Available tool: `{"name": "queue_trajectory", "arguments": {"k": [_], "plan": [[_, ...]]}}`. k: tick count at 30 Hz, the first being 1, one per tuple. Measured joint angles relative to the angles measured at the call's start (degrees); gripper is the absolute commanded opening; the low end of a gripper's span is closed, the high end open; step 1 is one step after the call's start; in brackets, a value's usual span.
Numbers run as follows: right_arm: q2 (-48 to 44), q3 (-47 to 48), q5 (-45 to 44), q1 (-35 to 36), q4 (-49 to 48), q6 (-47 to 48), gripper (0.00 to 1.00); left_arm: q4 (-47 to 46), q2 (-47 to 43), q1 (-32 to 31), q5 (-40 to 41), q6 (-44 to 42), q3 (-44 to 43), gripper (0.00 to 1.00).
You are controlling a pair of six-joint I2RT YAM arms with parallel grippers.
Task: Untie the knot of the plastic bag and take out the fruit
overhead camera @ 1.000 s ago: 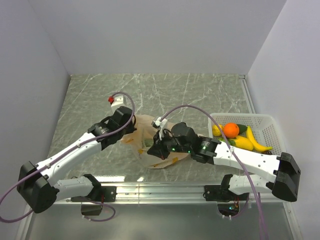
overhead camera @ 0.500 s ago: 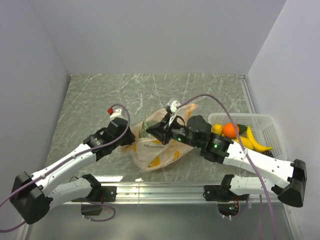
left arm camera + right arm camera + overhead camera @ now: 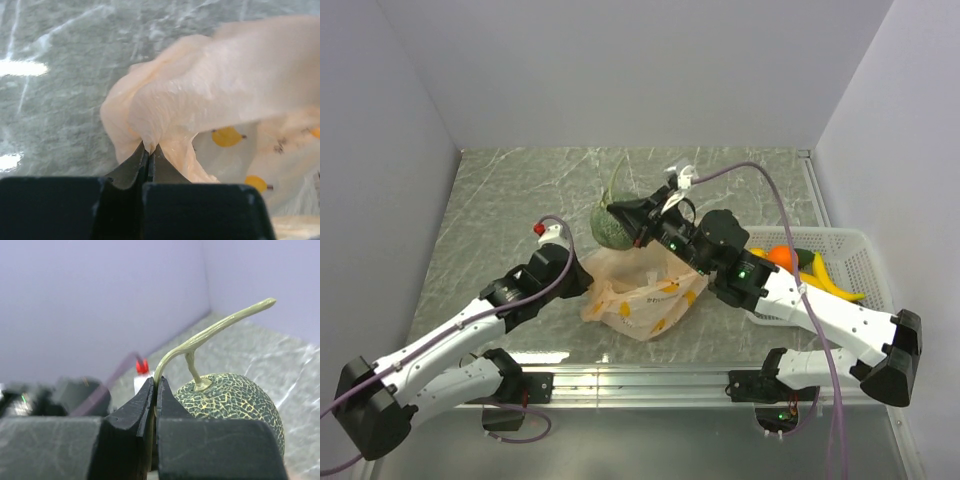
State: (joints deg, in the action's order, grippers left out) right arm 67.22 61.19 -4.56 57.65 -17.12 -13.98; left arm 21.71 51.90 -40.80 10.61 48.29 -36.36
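Observation:
The pale orange plastic bag [image 3: 640, 295] lies crumpled on the table near the front; it also fills the left wrist view [image 3: 210, 100]. My left gripper [image 3: 582, 275] is shut on the bag's left edge, pinching a fold [image 3: 148, 145]. My right gripper [image 3: 625, 212] is shut on the curved stem of the netted melon [image 3: 607, 226] and holds it in the air behind the bag. The right wrist view shows the melon [image 3: 230, 400] hanging from the pinched stem [image 3: 200, 340]. No knot shows. An orange [image 3: 781, 260] and yellow fruit [image 3: 815, 287] lie in the basket.
A white mesh basket [image 3: 850, 245] with several fruit stands at the right, by the right wall. Grey walls enclose the marble table [image 3: 520, 190] on three sides. The right arm's purple cable arcs over the basket.
My right gripper has pulled the melon out of the bag, lifting it up and back. My left gripper has stayed shut on the bag and drawn toward the front left; the bag is crumpled but still open.

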Motion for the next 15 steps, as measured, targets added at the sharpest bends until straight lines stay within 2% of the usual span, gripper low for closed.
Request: {"name": "queue_trajectory", "arguments": {"k": [3, 7, 15], "plan": [[0.0, 2.7, -1.7, -2.3, -0.1, 0.2, 0.0, 0.5, 1.9, -0.1, 2.4, 0.7, 0.0, 0.01], [-1.2, 6.0, -2.9, -9.4, 2.2, -0.7, 0.0, 4.4, 4.2, 0.1, 8.8, 0.4, -2.1, 0.0], [-13.4, 3.7, -12.6, -18.5, 11.6, -0.7, 0.0, 11.8, 7.7, 5.6, 22.9, -5.6, -18.1, 0.01]]}}
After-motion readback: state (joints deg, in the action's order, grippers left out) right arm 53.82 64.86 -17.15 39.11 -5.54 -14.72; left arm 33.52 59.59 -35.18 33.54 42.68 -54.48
